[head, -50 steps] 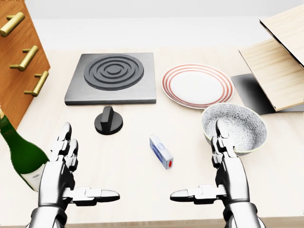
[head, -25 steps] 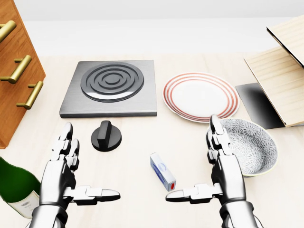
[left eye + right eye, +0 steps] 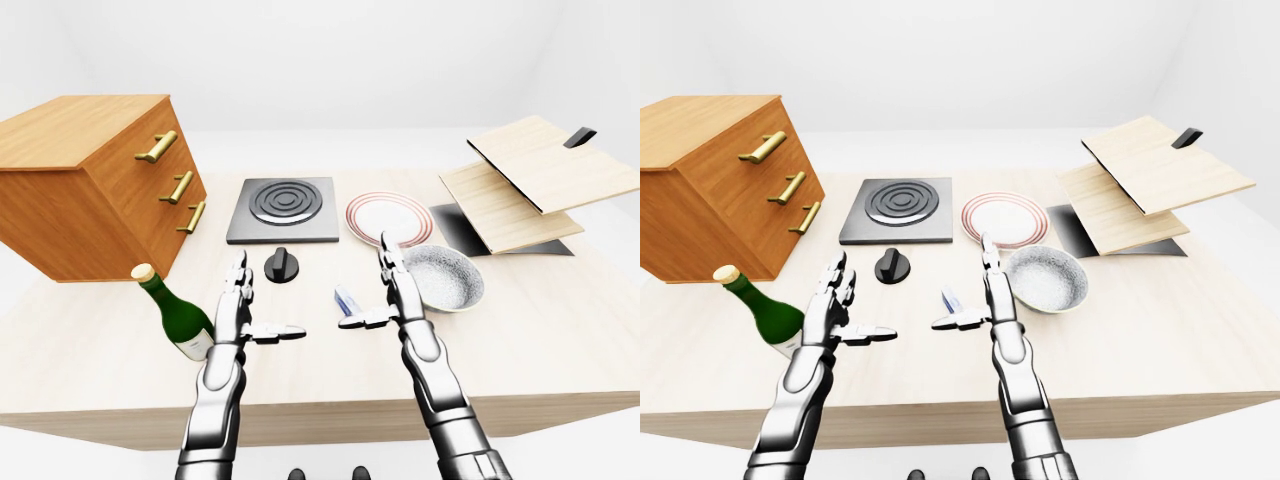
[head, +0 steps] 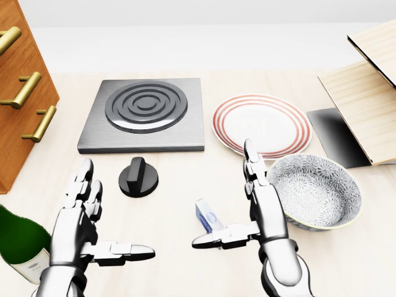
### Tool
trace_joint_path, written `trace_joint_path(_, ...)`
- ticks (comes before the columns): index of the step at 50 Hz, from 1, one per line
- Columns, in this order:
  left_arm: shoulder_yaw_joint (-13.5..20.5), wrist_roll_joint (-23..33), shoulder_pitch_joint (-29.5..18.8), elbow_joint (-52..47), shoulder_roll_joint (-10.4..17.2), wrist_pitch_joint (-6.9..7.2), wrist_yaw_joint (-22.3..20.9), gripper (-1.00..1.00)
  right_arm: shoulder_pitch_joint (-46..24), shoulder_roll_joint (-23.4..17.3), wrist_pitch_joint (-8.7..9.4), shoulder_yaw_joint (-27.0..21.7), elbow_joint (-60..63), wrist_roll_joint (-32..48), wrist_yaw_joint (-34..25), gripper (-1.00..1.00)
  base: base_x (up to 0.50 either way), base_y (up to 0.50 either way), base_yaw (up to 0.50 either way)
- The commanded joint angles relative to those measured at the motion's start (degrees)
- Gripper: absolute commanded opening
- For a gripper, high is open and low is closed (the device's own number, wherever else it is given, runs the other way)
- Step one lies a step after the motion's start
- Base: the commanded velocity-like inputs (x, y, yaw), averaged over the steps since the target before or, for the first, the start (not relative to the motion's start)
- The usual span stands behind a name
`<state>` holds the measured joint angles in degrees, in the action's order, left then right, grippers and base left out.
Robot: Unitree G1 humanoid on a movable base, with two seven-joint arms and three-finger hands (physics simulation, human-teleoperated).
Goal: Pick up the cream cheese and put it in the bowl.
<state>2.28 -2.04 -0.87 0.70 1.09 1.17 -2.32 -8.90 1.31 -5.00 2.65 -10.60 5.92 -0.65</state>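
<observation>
The cream cheese (image 4: 208, 215), a small white and blue box, lies on the light wooden table (image 4: 173, 204) in the lower middle of the head view. My right hand (image 4: 238, 201) is open just to its right, with the thumb across the box's lower end and the fingers pointing up the view. The patterned grey bowl (image 4: 322, 189) stands empty just right of that hand. My left hand (image 4: 111, 216) is open and empty at the lower left, apart from the box.
A black knob (image 4: 138, 176) and a grey burner plate (image 4: 142, 114) lie above the left hand. A red-rimmed plate (image 4: 261, 124) lies above the bowl. A green bottle (image 4: 18, 244) and a wooden drawer cabinet (image 4: 21, 80) are at left; wooden boards (image 4: 365, 93) at right.
The camera shifted at first, sliding the scene down the view. Since then my right hand has moved left, from beside the bowl to the cream cheese. The left hand has stayed put.
</observation>
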Motion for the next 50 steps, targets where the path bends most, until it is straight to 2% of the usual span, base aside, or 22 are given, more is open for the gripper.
trace_joint_path(1, 0.6, -0.6, -0.7, 0.3, 0.3, 0.44, 0.0, 1.0, -3.9, 0.4, 0.0, 0.4, -9.6, 1.8, 1.2, 1.0, 0.0, 0.0, 0.0)
trace_joint_path(5, 0.8, -0.9, -1.0, 0.5, 0.3, 0.74, 0.0, 1.0, -3.1, 0.7, 0.0, 0.9, -9.9, 2.9, 1.5, 1.0, 0.0, 0.0, 0.0)
trace_joint_path(8, 0.9, -1.2, -1.0, -0.4, 0.4, 1.53, 0.0, 1.0, -1.6, 0.8, 0.0, 1.7, -10.0, 5.1, 2.3, 1.0, 0.0, 0.0, 0.0)
trace_joint_path(20, 1.3, -1.9, -1.0, -1.3, 0.6, 2.32, -0.4, 1.0, -0.3, 0.8, 0.0, 2.2, -12.8, 9.2, 4.6, 1.0, 0.0, 0.0, 0.0)
trace_joint_path(25, 1.3, -2.1, -0.7, -2.7, 0.6, 3.26, -0.5, 1.0, -0.9, 0.7, 0.0, 2.1, -14.7, 10.3, 5.4, 1.0, 0.0, 0.0, 0.0)
trace_joint_path(37, 1.3, -2.5, 0.1, -4.2, 0.5, 3.82, -0.9, 1.0, -1.9, 1.0, 0.0, 2.7, -18.5, 14.3, 8.2, 1.0, 0.0, 0.0, 0.0)
trace_joint_path(38, 1.3, -2.6, 0.2, -4.4, 0.4, 3.78, -1.0, 1.0, -2.1, 0.9, 0.0, 2.7, -18.8, 15.9, 10.1, -0.33, 0.0, 0.0, 0.0)
trace_joint_path(39, 1.3, -2.5, 0.3, -4.5, 0.4, 3.75, -1.0, 1.0, -2.2, 0.9, 0.0, 2.7, -19.0, 16.4, 10.7, -1.0, 0.0, 0.0, 0.0)
trace_joint_path(50, 1.5, -3.5, 1.0, -7.2, 0.4, 3.83, -1.5, 1.0, -2.7, 1.3, 0.0, 2.3, -19.3, 14.4, 10.4, -1.0, 0.0, 0.0, 0.0)
